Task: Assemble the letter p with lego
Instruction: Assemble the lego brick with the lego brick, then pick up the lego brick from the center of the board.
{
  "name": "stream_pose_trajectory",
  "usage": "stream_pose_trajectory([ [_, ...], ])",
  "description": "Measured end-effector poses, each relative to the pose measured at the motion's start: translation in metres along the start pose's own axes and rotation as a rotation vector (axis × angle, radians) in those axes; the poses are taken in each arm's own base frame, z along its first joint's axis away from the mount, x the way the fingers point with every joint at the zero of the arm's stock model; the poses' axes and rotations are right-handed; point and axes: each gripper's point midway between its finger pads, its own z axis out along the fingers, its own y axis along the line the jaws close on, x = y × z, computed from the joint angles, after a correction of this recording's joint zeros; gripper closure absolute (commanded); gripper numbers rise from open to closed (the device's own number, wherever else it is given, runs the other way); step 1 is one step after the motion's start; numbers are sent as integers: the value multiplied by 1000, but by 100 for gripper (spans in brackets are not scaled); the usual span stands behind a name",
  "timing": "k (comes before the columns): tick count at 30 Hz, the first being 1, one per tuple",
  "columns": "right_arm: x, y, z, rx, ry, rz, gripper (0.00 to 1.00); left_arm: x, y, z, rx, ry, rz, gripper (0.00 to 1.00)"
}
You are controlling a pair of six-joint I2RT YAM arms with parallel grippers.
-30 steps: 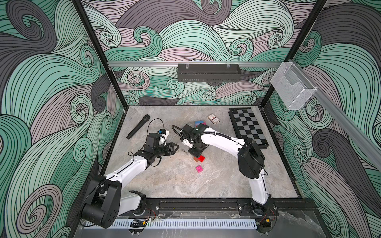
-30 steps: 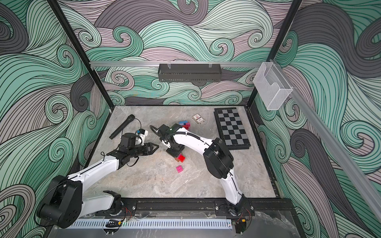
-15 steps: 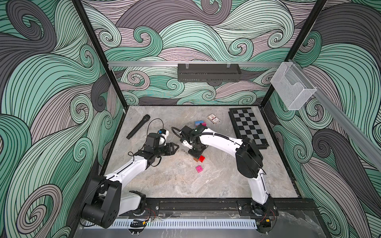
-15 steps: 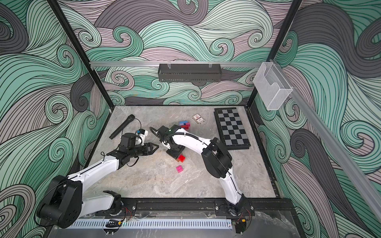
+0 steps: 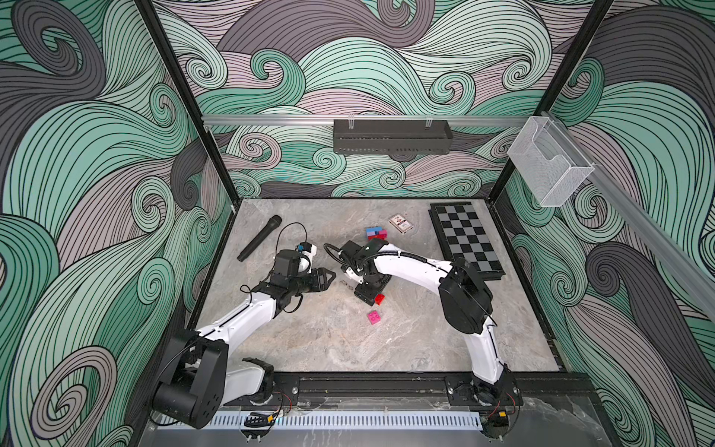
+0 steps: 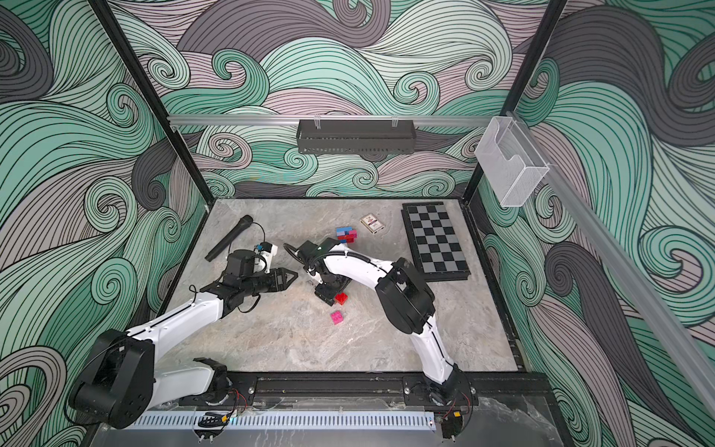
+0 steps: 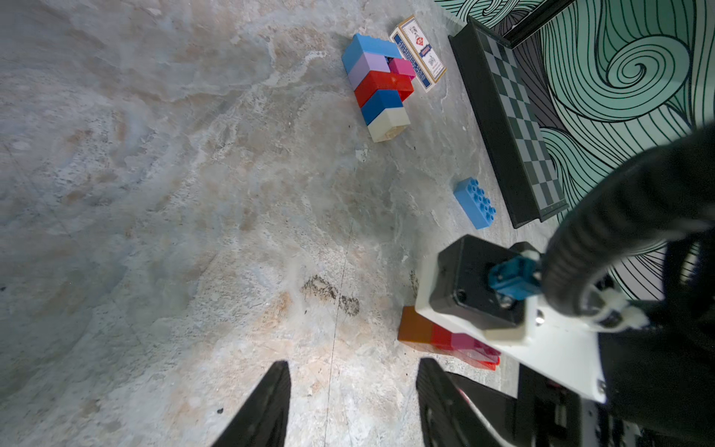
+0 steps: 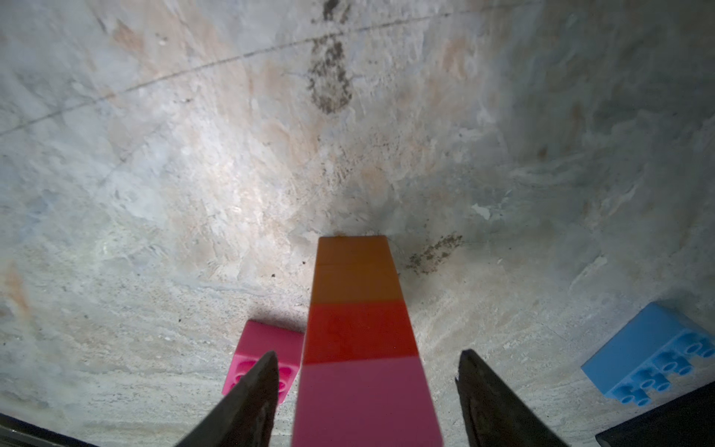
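Now my right gripper (image 8: 367, 353) has let go of the brick stick (image 8: 356, 290), which points straight out between its open jaws; my left gripper (image 7: 354, 362) sits open, farther off.

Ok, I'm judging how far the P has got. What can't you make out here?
Orange-red-pink stack: pink end cut off by the right wrist view's edge; right gripper covers most in both top views.
Blue brick: under the right arm in both top views.
Far stack: white end behind that arm there.
Card deck: print too small in top views.
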Motion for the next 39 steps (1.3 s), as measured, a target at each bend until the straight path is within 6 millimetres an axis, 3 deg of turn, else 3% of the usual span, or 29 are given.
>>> stream_pose_trajectory([
  [8, 22, -15, -3, 50, 19, 42, 26, 0, 0, 0, 0, 0, 0, 46],
  [15, 29, -31, -6, 103, 3, 88, 26, 0, -1, -1, 1, -2, 1, 46],
  [25, 39, -32, -8, 119, -11, 119, 28, 0, 0, -1, 0, 1, 0, 46],
  [29, 47, -25, -28, 100, -67, 151, 29, -3, -3, -4, 6, -13, 6, 46],
  [34, 55, 5, -57, 26, -155, 191, 32, -7, -6, -11, 1, -36, 13, 45],
  [39, 60, 33, -51, -21, -131, 227, 33, -12, -5, -19, -26, -65, 17, 45],
])
